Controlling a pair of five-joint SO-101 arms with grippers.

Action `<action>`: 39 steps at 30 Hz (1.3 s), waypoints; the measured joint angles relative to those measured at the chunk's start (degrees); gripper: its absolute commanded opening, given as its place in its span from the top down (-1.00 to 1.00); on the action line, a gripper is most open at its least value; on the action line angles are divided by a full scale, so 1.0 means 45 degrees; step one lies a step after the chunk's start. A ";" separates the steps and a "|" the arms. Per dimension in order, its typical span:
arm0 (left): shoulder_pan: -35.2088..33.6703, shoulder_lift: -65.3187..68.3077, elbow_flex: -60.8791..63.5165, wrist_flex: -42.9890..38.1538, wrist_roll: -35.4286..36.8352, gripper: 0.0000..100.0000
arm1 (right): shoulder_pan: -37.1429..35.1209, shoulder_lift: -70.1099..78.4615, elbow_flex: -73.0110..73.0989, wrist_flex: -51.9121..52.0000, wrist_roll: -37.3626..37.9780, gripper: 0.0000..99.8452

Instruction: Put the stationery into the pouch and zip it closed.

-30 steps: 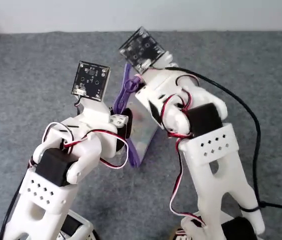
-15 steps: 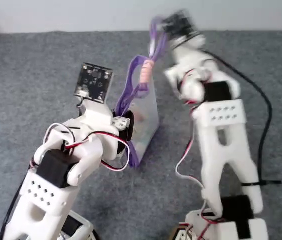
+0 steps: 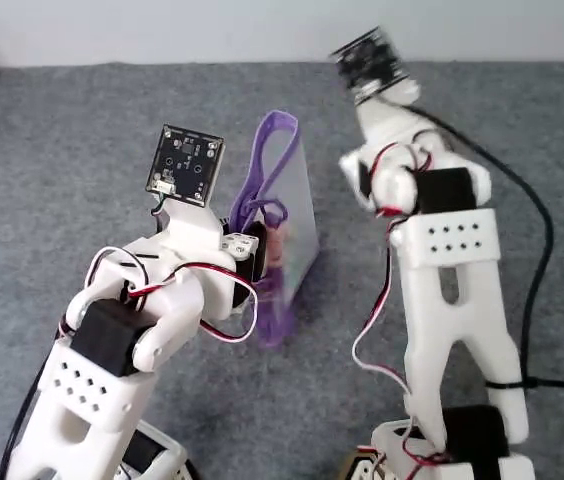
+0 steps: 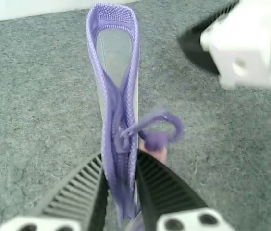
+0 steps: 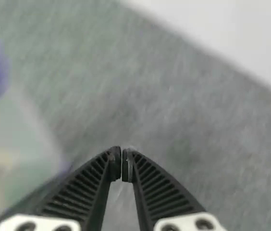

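1. Where it stands on edge, the pouch is pinched partway along its zip tape by the left gripper, which is clamped tight.
2. Right gripper: fingers together, empty, beside the pouch and apart from it.
3. Handling, judged: light, limp, with slick clear walls. Grasp the cord pull at the slider, on the pouch's top edge.
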 measured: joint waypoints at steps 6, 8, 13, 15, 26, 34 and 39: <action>0.0000 0.0000 0.0000 0.0000 0.0000 0.98 | -0.0918 -0.0840 0.0000 0.2969 -0.0020 0.74; 0.0000 0.0000 0.0000 0.0000 0.0000 0.98 | -0.1153 -0.1055 0.0000 0.3829 -0.0274 0.58; 0.0000 0.0000 0.0000 0.0000 0.0000 0.98 | -0.2442 -0.1700 0.0000 0.5451 -0.1504 0.47; 0.0000 0.0000 0.0000 0.0000 0.0000 0.98 | -0.3048 -0.1973 0.0000 0.5626 -0.1817 0.49; -0.0020 0.0000 0.0000 0.0000 0.0078 0.98 | -0.4982 -0.2403 0.0020 0.4591 -0.2266 0.54; -0.0059 0.0000 0.0000 0.0000 0.0098 0.98 | -0.4806 -0.1993 0.1114 0.2481 -0.2168 0.54; -0.0059 0.0000 0.0000 0.0000 0.0098 0.98 | -0.4708 -0.1895 0.1250 0.1524 -0.1915 0.54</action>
